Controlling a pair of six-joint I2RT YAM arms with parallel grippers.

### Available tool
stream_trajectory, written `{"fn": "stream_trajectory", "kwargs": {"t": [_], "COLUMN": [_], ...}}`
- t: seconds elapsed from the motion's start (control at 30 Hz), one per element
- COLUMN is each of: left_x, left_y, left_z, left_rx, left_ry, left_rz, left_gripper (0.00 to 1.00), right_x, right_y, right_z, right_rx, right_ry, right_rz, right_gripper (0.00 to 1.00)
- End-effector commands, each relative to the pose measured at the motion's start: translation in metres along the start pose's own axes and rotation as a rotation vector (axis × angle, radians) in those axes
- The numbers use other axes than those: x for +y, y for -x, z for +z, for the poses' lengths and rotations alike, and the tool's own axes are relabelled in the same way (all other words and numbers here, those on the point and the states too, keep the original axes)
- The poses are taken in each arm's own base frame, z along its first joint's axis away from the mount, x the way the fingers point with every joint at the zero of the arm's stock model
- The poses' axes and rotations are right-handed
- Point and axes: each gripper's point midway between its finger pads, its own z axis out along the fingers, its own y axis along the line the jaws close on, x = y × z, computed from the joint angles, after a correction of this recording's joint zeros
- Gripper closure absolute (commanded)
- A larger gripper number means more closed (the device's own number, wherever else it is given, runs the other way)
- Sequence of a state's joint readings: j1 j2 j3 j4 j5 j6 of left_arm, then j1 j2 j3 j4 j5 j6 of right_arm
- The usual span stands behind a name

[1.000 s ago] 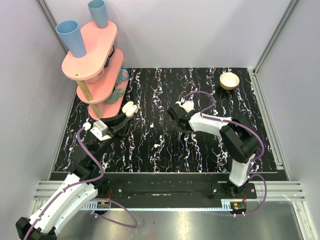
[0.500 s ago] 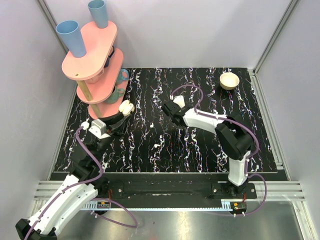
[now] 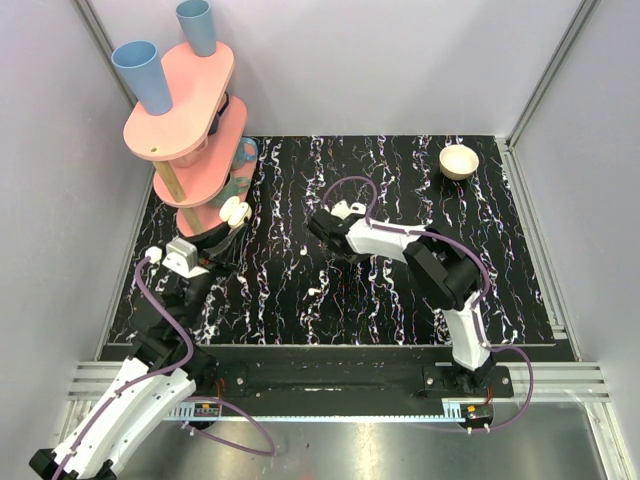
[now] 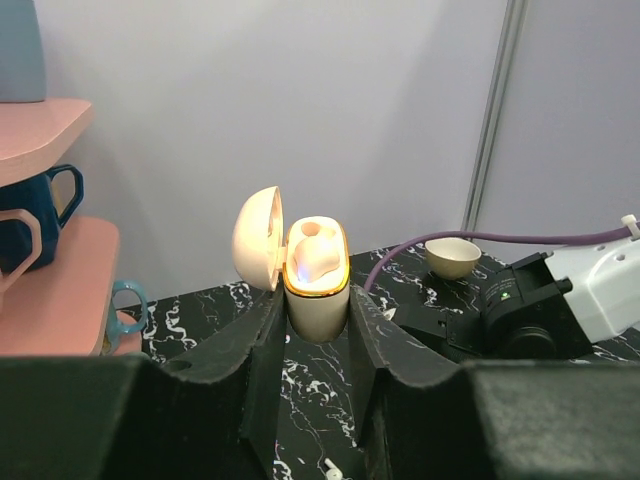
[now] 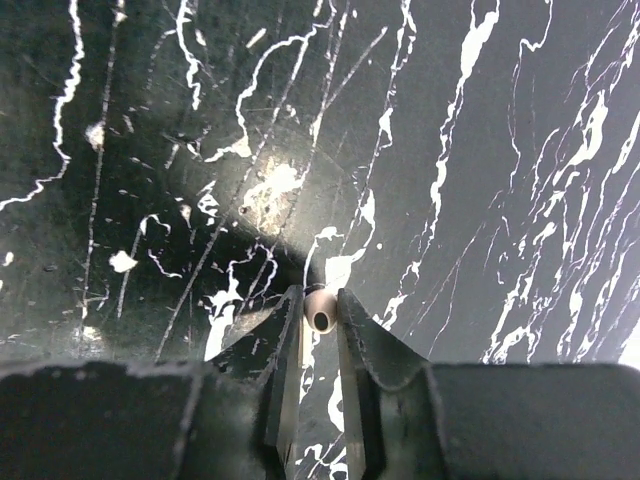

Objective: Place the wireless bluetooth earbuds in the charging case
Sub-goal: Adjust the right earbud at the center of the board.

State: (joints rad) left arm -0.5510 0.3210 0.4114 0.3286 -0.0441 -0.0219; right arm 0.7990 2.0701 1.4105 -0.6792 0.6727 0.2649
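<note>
My left gripper (image 4: 316, 305) is shut on the cream charging case (image 4: 317, 290), holding it upright above the mat. Its lid (image 4: 257, 237) hangs open to the left, and a blue light glows inside the gold rim. From above, the case (image 3: 234, 211) is close to the pink stand. My right gripper (image 5: 320, 300) is shut on one tiny white earbud (image 5: 320, 311), pinched between the fingertips just over the black marbled mat. In the top view the right gripper (image 3: 318, 228) reaches left of the mat's centre. A second earbud (image 3: 314, 291) lies loose on the mat, also seen in the left wrist view as the earbud (image 4: 329, 470).
A pink three-tier stand (image 3: 185, 120) with blue cups and mugs rises at the back left, right beside the held case. A small cream bowl (image 3: 459, 161) sits at the back right of the mat. Grey walls close in on three sides.
My left gripper has carried the case left and back towards the pink stand. The right gripper has swept left across the mat with the earbud between its fingers.
</note>
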Motion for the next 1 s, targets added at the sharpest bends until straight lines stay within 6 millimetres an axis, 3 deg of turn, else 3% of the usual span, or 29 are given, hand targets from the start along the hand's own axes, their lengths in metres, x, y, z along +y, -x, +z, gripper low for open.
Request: {"fn": "stream_trajectory", "kwargs": {"t": [0.0, 0.07, 0.23, 0.8, 0.93, 0.97], "left_x": [0.007, 0.008, 0.008, 0.007, 0.005, 0.005], "left_y": [0.026, 0.026, 0.025, 0.020, 0.020, 0.020], "left_z": [0.001, 0.001, 0.001, 0.003, 0.003, 0.003], "left_rx": [-0.060, -0.057, -0.055, -0.043, -0.043, -0.044], "left_ry": [0.039, 0.043, 0.045, 0.039, 0.031, 0.030], "left_rz": [0.011, 0.011, 0.009, 0.010, 0.011, 0.010], "left_gripper": [1.00, 1.00, 1.00, 1.00, 1.00, 1.00], "right_x": [0.010, 0.019, 0.032, 0.033, 0.028, 0.031], "right_y": [0.008, 0.011, 0.012, 0.057, 0.056, 0.046], "right_z": [-0.003, -0.005, -0.006, -0.058, -0.060, -0.062], "right_rx": [-0.008, -0.011, -0.009, -0.152, -0.151, -0.122], "right_ry": [-0.017, -0.005, 0.020, 0.203, 0.296, 0.359], "right_rz": [-0.077, -0.083, -0.092, 0.158, 0.281, 0.309], "right_gripper": [0.75, 0.69, 0.68, 0.57, 0.54, 0.54]}}
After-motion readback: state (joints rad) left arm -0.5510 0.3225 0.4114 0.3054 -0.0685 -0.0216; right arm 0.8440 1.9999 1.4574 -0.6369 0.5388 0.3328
